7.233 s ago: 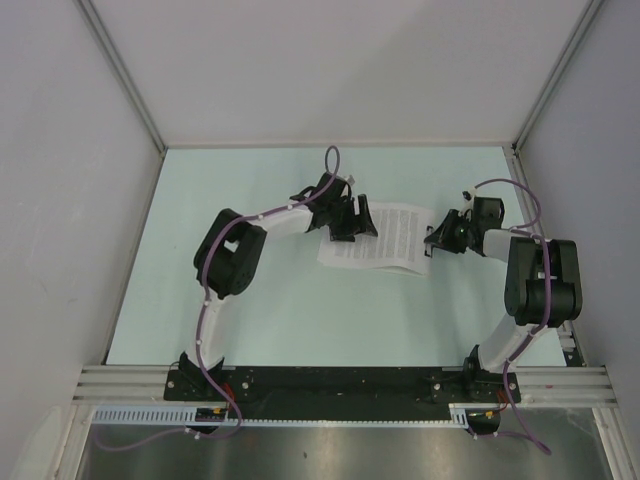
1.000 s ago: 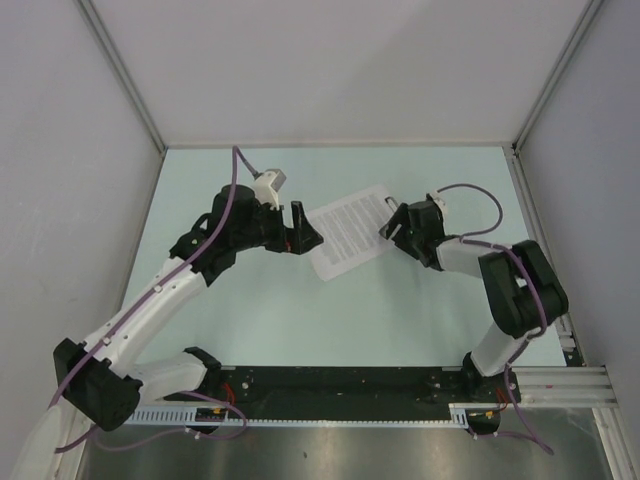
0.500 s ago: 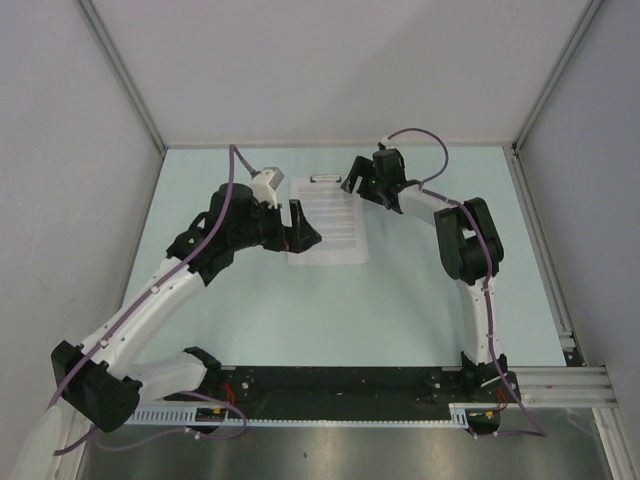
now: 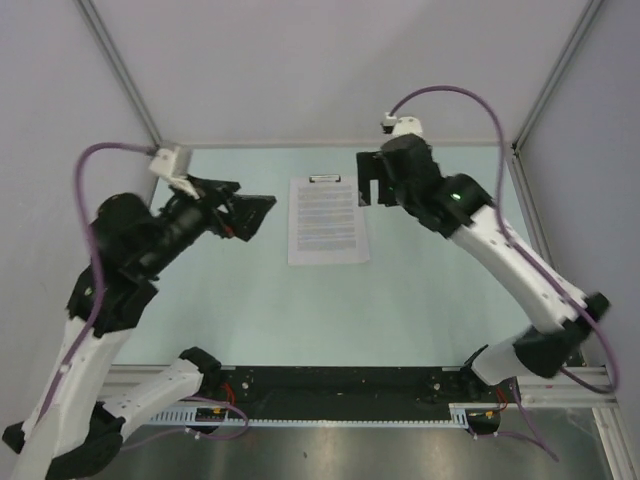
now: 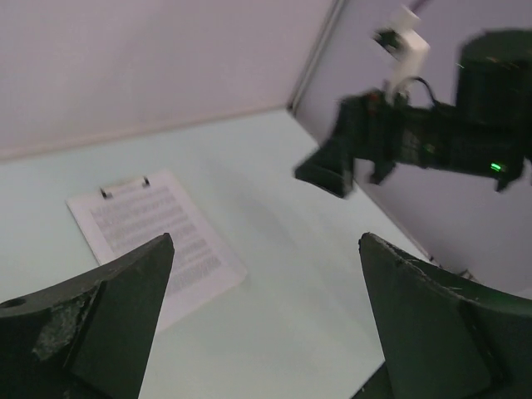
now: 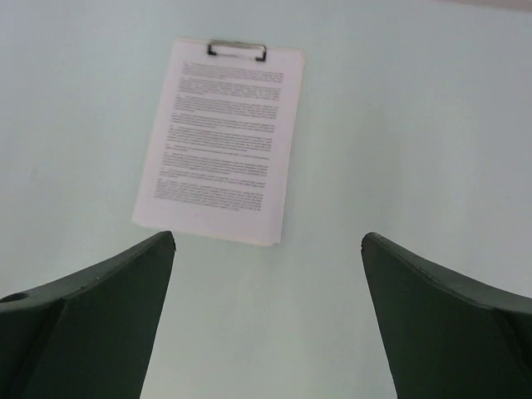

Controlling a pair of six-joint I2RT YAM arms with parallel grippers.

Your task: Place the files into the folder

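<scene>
The files lie flat as a stack at the back middle of the table, printed sheet on top, also seen in the right wrist view and left wrist view. Their far short edge sits under the dark clip of the folder, which lies beneath them with little more than its clip showing. My left gripper hovers open to the left of the stack, well above the table. On the stack's right, my right gripper hangs open and high. Neither holds anything.
The pale green table is boxed in by white walls with aluminium posts at the back corners. The black rail with both arm bases runs along the near edge. The right arm shows in the left wrist view.
Both arms have lifted up and away from the stack. The right gripper has opened wider and let go. The sheets now lie straight under the clip.
</scene>
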